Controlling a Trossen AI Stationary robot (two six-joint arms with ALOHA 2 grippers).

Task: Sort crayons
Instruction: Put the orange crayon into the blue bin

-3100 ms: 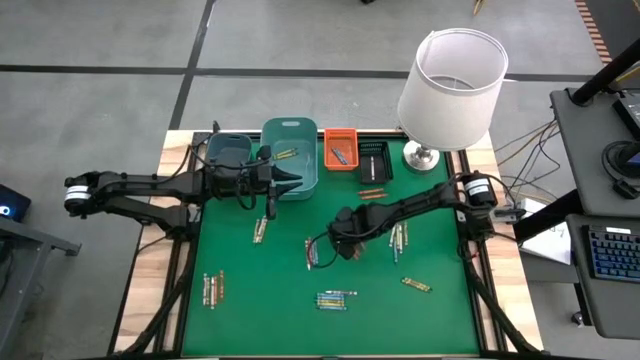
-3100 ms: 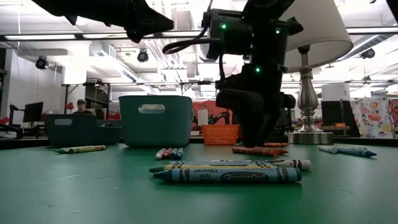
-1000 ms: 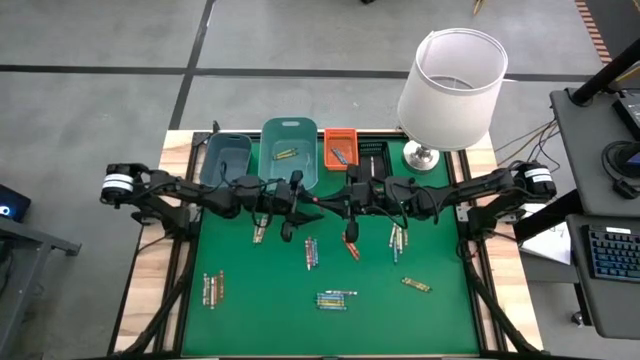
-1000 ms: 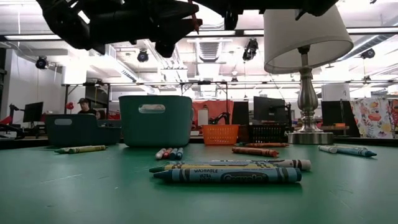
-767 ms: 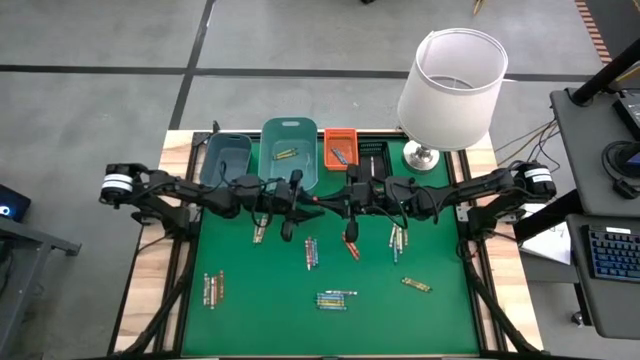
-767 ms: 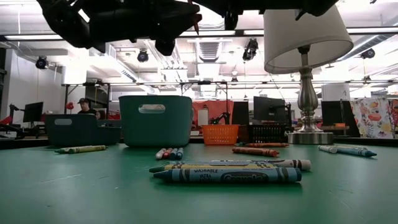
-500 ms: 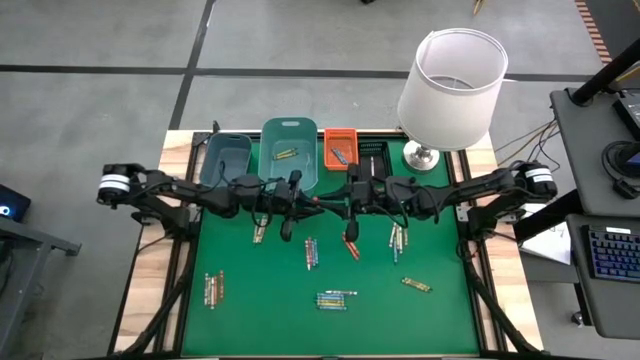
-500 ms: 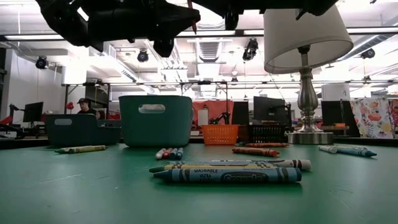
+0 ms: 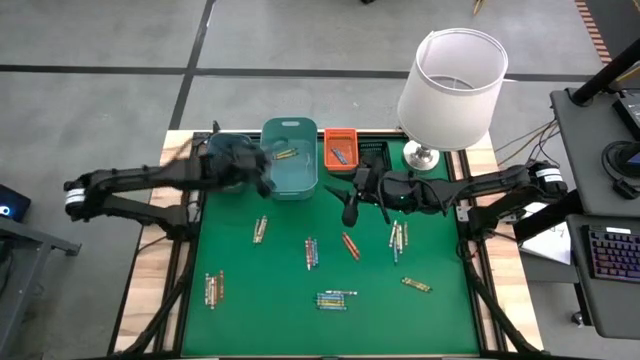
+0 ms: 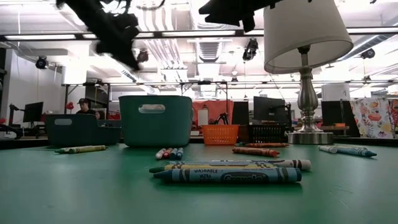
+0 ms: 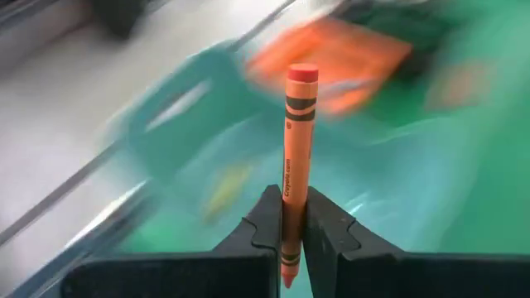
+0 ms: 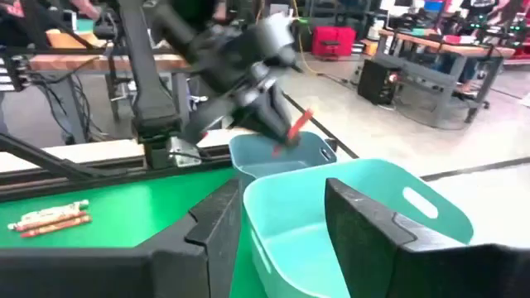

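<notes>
1. The left gripper's (image 11: pixel 286 236) jaws are clamped on an orange-red crayon (image 11: pixel 296 149), which stands upright between them, high over the back left of the bench (image 9: pixel 240 300) beside the large teal bin (image 9: pixel 290 158).
2. The right gripper's (image 12: pixel 277 215) jaws stand wide apart with nothing between them, above the bench near the orange bin (image 9: pixel 340 148).
3. Loose crayons (image 10: pixel 230 173) lie scattered on the green surface: a group near the front, others toward the middle, left and right.
4. A few crayons rest inside the large teal bin and the orange bin.
5. A smaller dark teal bin (image 10: pixel 69 129) sits left of the large one; a black bin (image 9: pixel 375 157) and a lamp (image 9: pixel 450 85) stand at the back right.
</notes>
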